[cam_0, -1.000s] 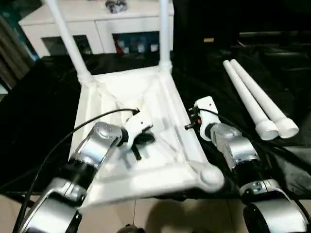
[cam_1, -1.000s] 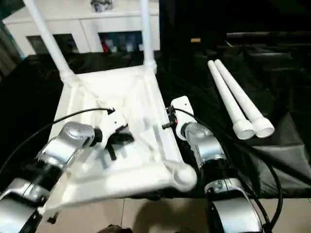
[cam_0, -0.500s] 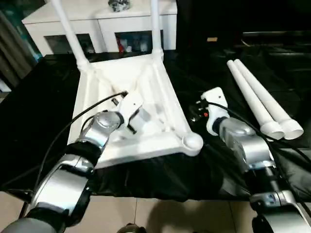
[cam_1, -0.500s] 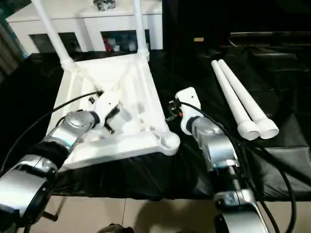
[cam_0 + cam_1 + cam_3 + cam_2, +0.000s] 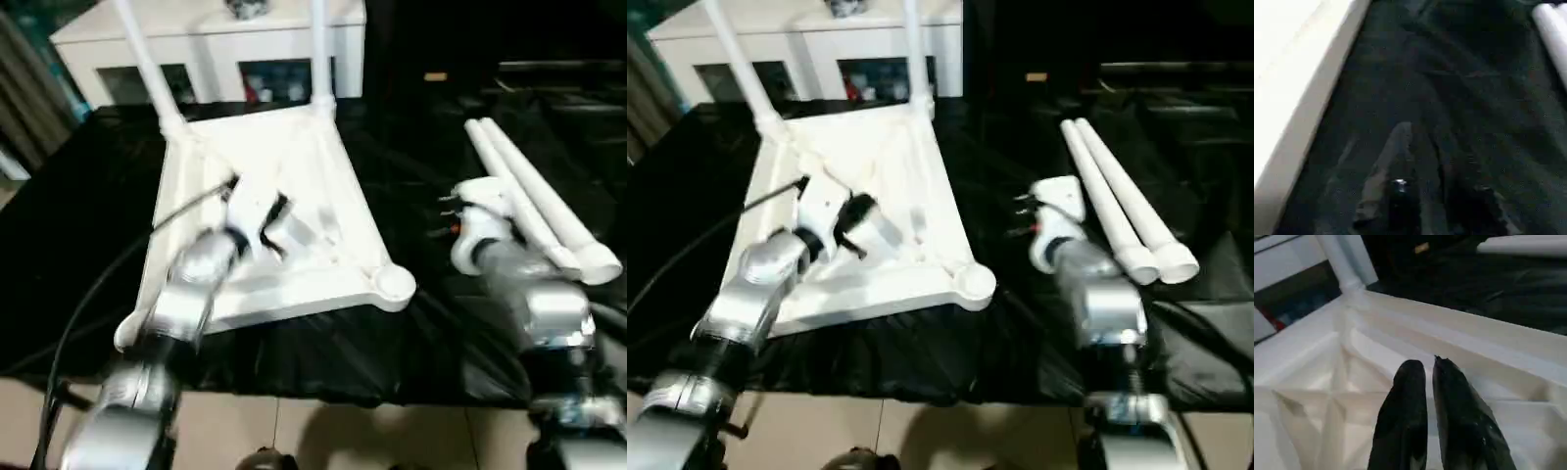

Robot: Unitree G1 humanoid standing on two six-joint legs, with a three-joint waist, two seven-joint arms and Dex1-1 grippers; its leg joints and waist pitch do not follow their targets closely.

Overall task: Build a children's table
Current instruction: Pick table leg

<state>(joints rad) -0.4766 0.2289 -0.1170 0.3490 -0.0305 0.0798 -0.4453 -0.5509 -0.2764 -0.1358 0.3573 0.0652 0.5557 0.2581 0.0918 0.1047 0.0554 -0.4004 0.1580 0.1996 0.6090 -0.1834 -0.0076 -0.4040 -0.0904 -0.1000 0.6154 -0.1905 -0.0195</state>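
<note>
Left eye view: our upturned table top (image 5: pixel 294 186) lies on the black table (image 5: pixel 78 245), two legs fitted. Left hand (image 5: pixel 1429 369) hovers nearly closed, empty; right hand's (image 5: pixel 1437 161) opening we cannot tell. Next we should probably fetch the loose legs (image 5: pixel 534 201).

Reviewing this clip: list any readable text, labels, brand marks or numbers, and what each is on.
None readable.
Table top: plain white ribs, no marking.
Two loose legs: plain white.
Cabinet: coloured items behind the glass, too blurred to read.
Small orange patch in the dark background: too small to tell if it bears text.
</note>
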